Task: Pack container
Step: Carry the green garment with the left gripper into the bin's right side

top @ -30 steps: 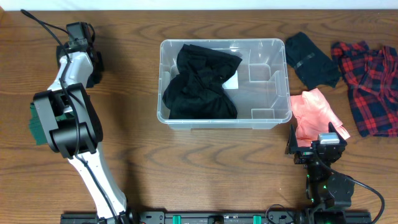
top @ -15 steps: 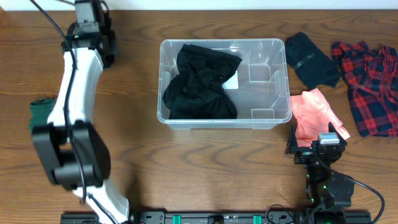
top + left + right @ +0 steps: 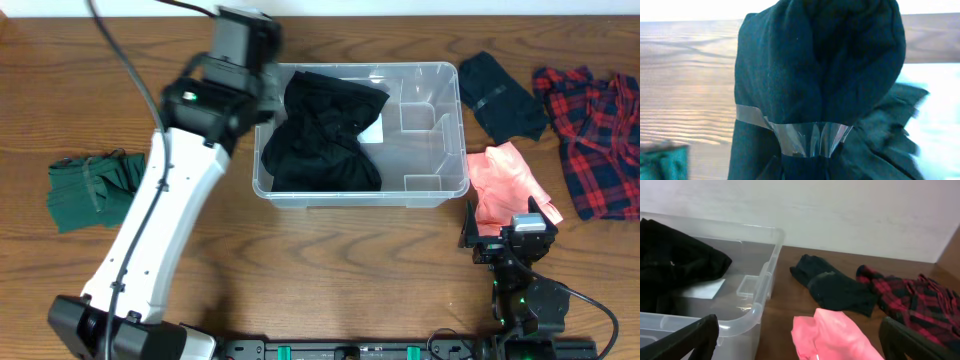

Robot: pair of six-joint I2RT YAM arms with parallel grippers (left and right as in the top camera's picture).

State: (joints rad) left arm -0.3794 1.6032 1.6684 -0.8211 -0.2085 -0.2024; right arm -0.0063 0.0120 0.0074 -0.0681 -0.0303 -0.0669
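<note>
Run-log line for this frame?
left end effector: shut on dark garment, at container rim | right end effector: open, beside pink cloth | container: black clothing inside

Container (image 3: 360, 197) sat mid-counter (image 3: 300, 270), with a crumpled garment (image 3: 320, 135) lying in its left half. A folded cloth (image 3: 90, 190) lay on the counter well to its left. To its right, a loose cloth (image 3: 505, 180) lay just beside the front right corner, a small folded garment (image 3: 498, 95) behind that, and a shirt (image 3: 595, 135) farthest right. The left arm (image 3: 180, 190) reached from the front to the container's rear left corner, a taped bundle (image 3: 815, 75) hanging at its wrist.
</note>
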